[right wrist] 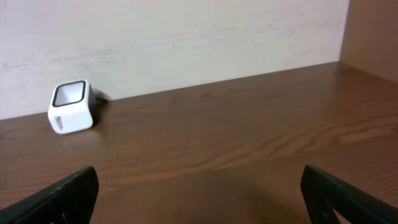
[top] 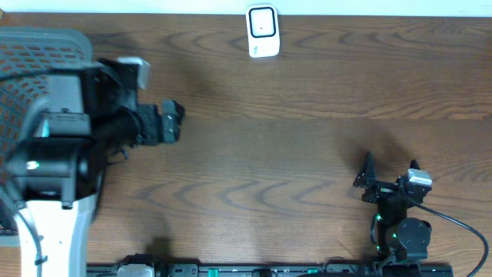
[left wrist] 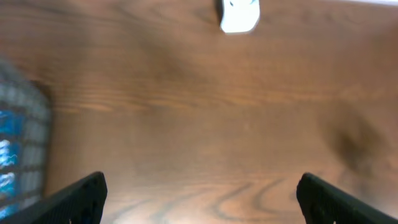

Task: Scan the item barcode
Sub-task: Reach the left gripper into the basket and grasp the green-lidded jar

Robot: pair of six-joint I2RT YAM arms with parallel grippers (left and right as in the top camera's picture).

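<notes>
Jaws spread wide, empty: left gripper (top: 175, 121) at nine o'clock, right gripper (top: 390, 173) at three. Likely before any pick. 
The scanner (top: 262, 31) is at twelve, window up, open to either arm. 
Only the left wrist view shows blue packaging (left wrist: 7, 121) through the mesh of the basket (top: 46, 45), probably the item.

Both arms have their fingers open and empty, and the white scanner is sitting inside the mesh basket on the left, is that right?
No. The white scanner sits on the bare table at its far edge, not inside the mesh basket, as the overhead view shows. The left fingers and right fingers are open and empty.
</notes>
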